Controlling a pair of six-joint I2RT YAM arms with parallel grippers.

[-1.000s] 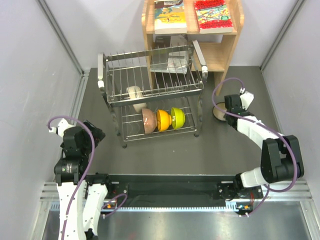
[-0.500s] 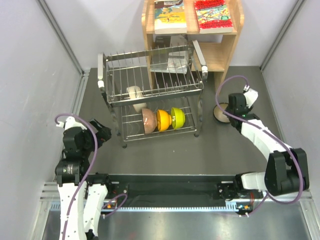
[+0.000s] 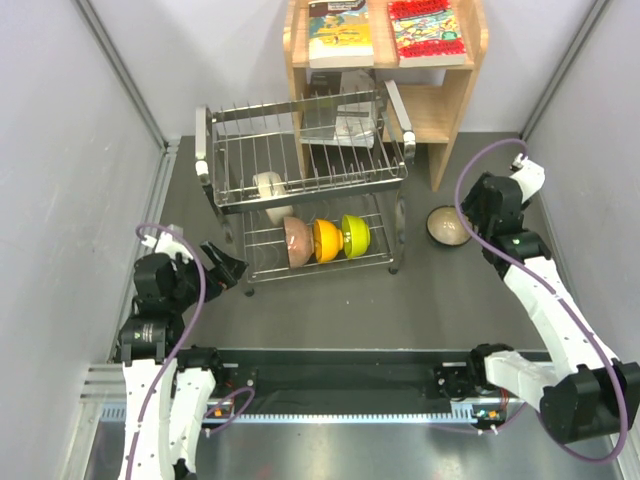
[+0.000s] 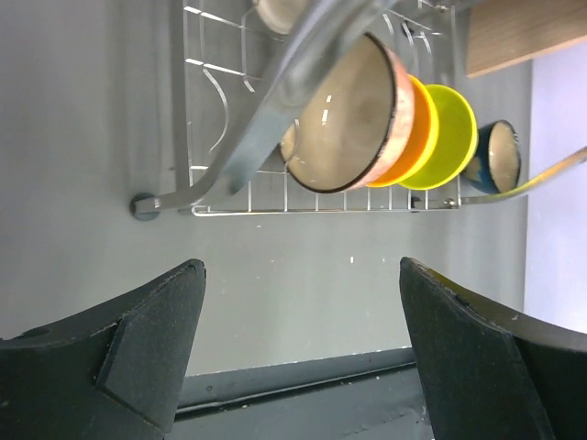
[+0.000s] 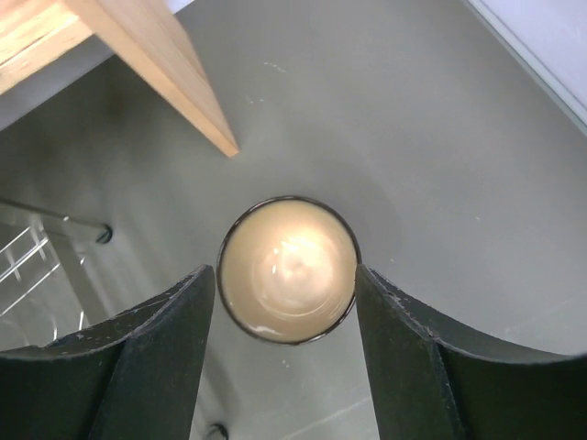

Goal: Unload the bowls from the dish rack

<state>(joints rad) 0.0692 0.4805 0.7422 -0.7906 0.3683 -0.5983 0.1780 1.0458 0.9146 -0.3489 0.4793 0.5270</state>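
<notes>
The steel wire dish rack point(image 3: 300, 190) stands mid-table. A cream-white bowl point(image 3: 268, 187) sits on its lower tier. On the lower tier, on edge in a row, are the pinkish-brown bowl point(image 3: 298, 241), orange bowl point(image 3: 326, 240) and yellow-green bowl point(image 3: 355, 235). They also show in the left wrist view: pinkish-brown point(image 4: 344, 128), orange point(image 4: 419, 137), yellow-green point(image 4: 456, 137). The teal-blue bowl point(image 3: 445, 225) stands upright on the table right of the rack, pale inside up point(image 5: 289, 269). My right gripper point(image 3: 478, 208) is open and empty above it. My left gripper point(image 3: 228, 265) is open and empty by the rack's front left leg.
A wooden bookshelf point(image 3: 420, 90) with books stands behind the rack; its leg point(image 5: 156, 64) is close to the teal-blue bowl. Grey walls close in both sides. The rack's lower wire frame point(image 4: 238, 156) lies just ahead of my left fingers.
My right gripper has risen almost straight up, leaving the teal-blue bowl on the table. My left gripper has moved right toward the rack's front left corner.
</notes>
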